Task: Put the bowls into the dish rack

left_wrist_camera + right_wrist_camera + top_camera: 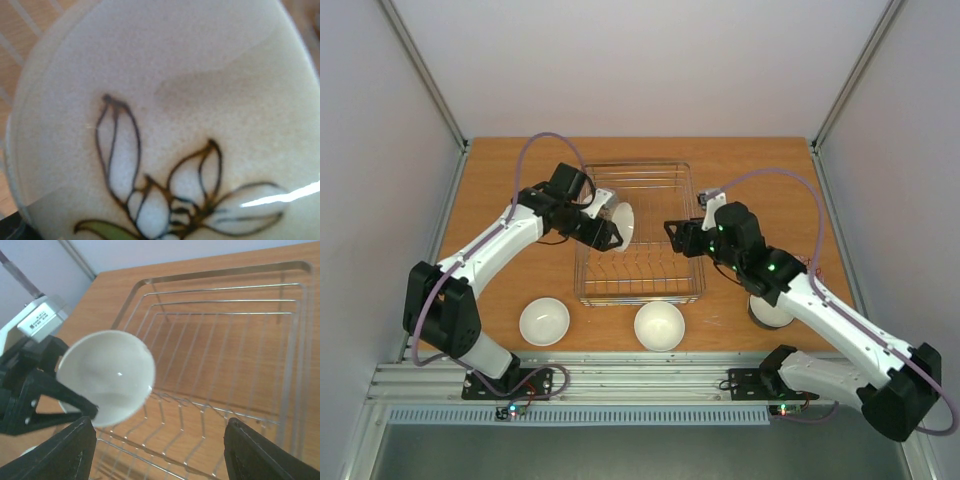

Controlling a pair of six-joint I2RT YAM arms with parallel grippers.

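Right fingers (62, 455) spread wide, nothing between them. The right gripper (672, 232) hangs over the right half of the dish rack (640, 180), pointing toward the left arm.

Left fingers (47, 407) are pinching the sprig bowl (160, 120) by its rim. The left gripper (607, 226) sits over the rack's left half. The bowl is held on edge, its white hollow facing the right gripper. The face toward the left wrist camera carries a brown outlined sprig with a green leaf. Its lower rim is just above the row of upright tines; can't tell whether it touches the wire.

The rack is a silver wire basket in the middle of the table (500, 200), long side running from the near edge toward the far edge, tines at its near end.

Other bowls on the table, all upright and apart from each other:
- left white bowl (544, 321): near edge, just off the rack's near-left corner.
- middle white bowl (659, 325): near edge, just in front of the rack's near side, close to the wire.
- third bowl (772, 314): right of the rack's near-right corner, mostly hidden under the right arm; can't make out the outside colour.
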